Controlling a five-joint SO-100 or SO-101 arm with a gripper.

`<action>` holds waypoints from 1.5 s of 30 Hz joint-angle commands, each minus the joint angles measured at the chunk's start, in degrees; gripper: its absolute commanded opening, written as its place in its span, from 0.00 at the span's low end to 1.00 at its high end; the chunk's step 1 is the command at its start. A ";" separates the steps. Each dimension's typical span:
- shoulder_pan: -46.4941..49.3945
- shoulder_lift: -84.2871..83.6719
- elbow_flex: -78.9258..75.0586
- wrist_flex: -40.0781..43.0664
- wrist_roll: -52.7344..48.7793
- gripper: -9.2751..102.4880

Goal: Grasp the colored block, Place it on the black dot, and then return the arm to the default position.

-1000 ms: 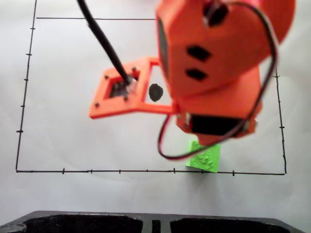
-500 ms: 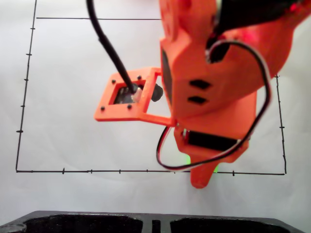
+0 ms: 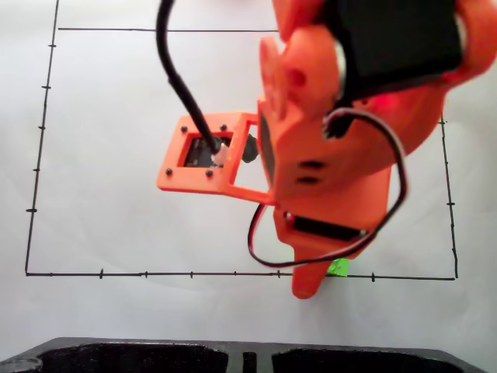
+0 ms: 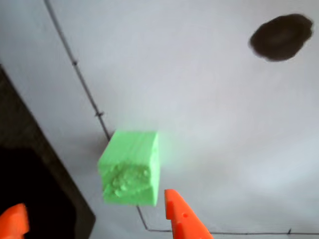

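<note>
One orange arm occupies the right half of the fixed view, above a white paper ruled with a thin black border line bearing tick marks. One square-framed camera bracket projects from the arm toward 9 o'clock, with a black cable running into it; a red and black cable loops below the arm body. One colored block, lime green, shows in the fixed view as a small sliver at the arm's 6 o'clock, at the lower border line, mostly covered by a pointed gripper finger. One black dot is partly visible through the bracket's open frame, well apart from the block, at roughly its 11 o'clock.

In the wrist view the colored block rests on the paper with its bumpy face toward the camera, touching the border line. The gripper is open: two orange fingertips show at the bottom edge, one at 7 o'clock and one at 5 o'clock of the block, neither seen touching it. The black dot lies at 1 o'clock of the block. A dark tray edge borders the tabletop beyond the paper.
</note>
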 commanded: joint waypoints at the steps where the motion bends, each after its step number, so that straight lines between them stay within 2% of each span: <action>1: -0.70 -1.05 -3.96 0.79 -0.35 0.42; 21: -1.23 -15.56 -16.88 3.78 -2.81 0.42; 27: -1.58 -17.14 -18.19 3.60 -2.64 0.38; 31: -1.58 -17.40 -18.19 3.25 -2.46 0.31; 40: -1.85 -18.19 -18.37 2.72 -2.29 0.25; 42: -1.76 -18.28 -18.37 2.55 -2.64 0.21; 45: -1.58 -18.46 -18.54 2.29 -2.81 0.20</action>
